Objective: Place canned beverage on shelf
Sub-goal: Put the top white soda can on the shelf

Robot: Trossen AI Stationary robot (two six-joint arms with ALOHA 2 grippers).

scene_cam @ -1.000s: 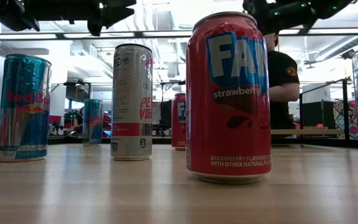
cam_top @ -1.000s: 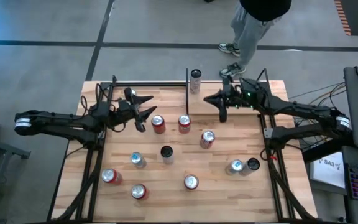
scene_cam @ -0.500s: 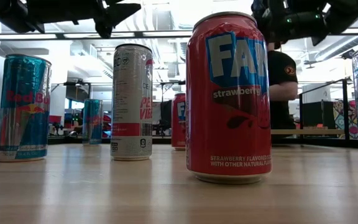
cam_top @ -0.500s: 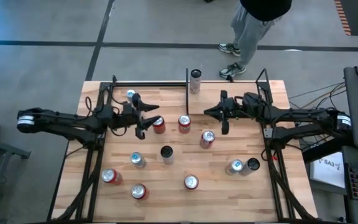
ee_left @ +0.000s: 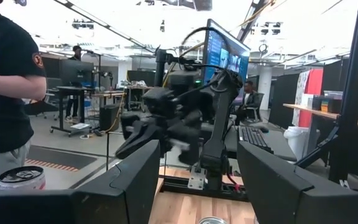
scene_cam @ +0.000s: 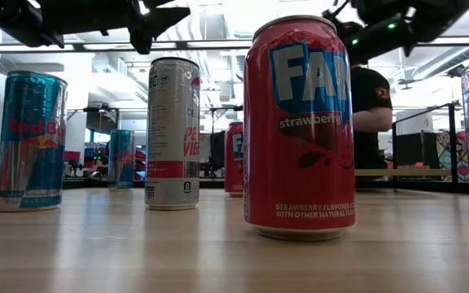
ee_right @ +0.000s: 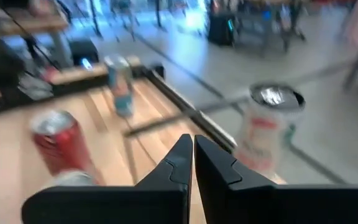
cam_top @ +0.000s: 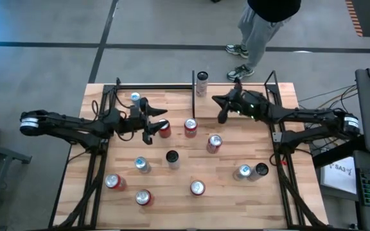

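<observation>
High view: left gripper (cam_top: pixel 158 125) fingers parted, empty, just beside red can (cam_top: pixel 164 129); shelf (cam_top: pixel 236 96) at table's far right section, white can (cam_top: pixel 202 83) at its far edge; right gripper (cam_top: pixel 221 110) shut, empty, above shelf

Low view: strawberry can (scene_cam: pixel 301 130) upright in foreground (others behind)

Left wrist view: own fingers (ee_left: pixel 132 180) apart, nothing between

Right wrist view: fingers (ee_right: pixel 173 165) pressed together

Judgement: can rigid, smooth, likely slippery, dents if squeezed; grasp mid-body from side, keep upright

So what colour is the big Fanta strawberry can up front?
Red, with a blue logo patch; the Fanta can shows best in the low view.
</observation>
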